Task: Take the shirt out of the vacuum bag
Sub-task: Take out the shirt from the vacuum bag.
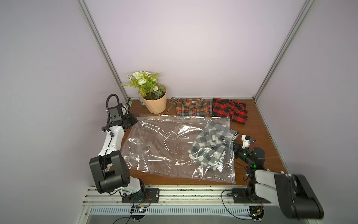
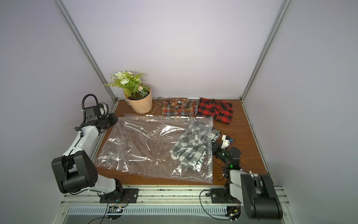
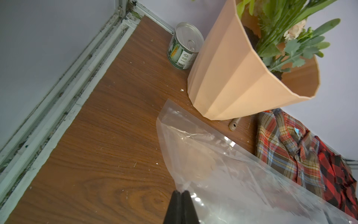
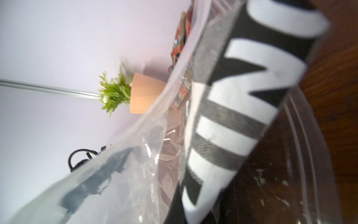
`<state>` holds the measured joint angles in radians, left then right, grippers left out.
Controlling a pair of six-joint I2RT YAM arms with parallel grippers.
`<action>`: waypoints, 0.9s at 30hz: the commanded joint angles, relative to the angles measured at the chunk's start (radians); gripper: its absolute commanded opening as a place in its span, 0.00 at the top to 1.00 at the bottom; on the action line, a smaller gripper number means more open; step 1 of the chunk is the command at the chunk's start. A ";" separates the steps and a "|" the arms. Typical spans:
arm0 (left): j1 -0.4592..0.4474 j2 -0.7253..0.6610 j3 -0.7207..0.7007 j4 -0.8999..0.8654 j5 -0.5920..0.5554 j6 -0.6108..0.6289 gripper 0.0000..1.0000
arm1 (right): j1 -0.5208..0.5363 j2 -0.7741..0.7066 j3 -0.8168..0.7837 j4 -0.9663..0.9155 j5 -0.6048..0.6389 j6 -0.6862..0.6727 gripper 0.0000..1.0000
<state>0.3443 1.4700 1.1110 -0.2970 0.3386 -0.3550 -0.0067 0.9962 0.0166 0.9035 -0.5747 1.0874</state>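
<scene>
Wood-grain tabletop (image 1: 257, 155) spreads between pale lilac walls. Nearest the arms' mounting rail lies the vacuum bag (image 1: 164, 147), a big clear crinkled sheet, flat, mostly empty and glinting with creases. Its zip strip (image 1: 231, 155) runs along the right edge. The shirt (image 1: 211, 147), a grey, black and white check with a black band of white lettering, sits bunched just inside that edge, with one striped corner poking out through the mouth. The right pincer (image 1: 236, 145) is clenched at that mouth; its fingers are hidden, but its wrist view shows the lettered band stretched close, so I judge it has the shirt's hem. Farther back on the left, the left pincer (image 3: 181, 192) is clamped on a puckered bit of the bag's closed end. The step in hand looks like the pull-out: next the right arm should draw the shirt rightward clear of the zip while the left anchors the plastic, lest the bag slide along. Beyond stand a peach flowerpot (image 1: 155, 102), a tin can (image 3: 184, 46) and two folded plaid shirts (image 1: 193, 107) against the back wall.
</scene>
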 commanded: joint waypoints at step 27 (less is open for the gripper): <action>0.013 -0.058 -0.023 0.043 -0.017 -0.034 1.00 | -0.852 0.054 0.213 -0.762 -0.214 -0.490 1.00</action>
<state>0.3489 1.4456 1.1046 -0.2764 0.3351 -0.3782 -0.8177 1.0401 0.1955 0.1459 -0.7460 0.6464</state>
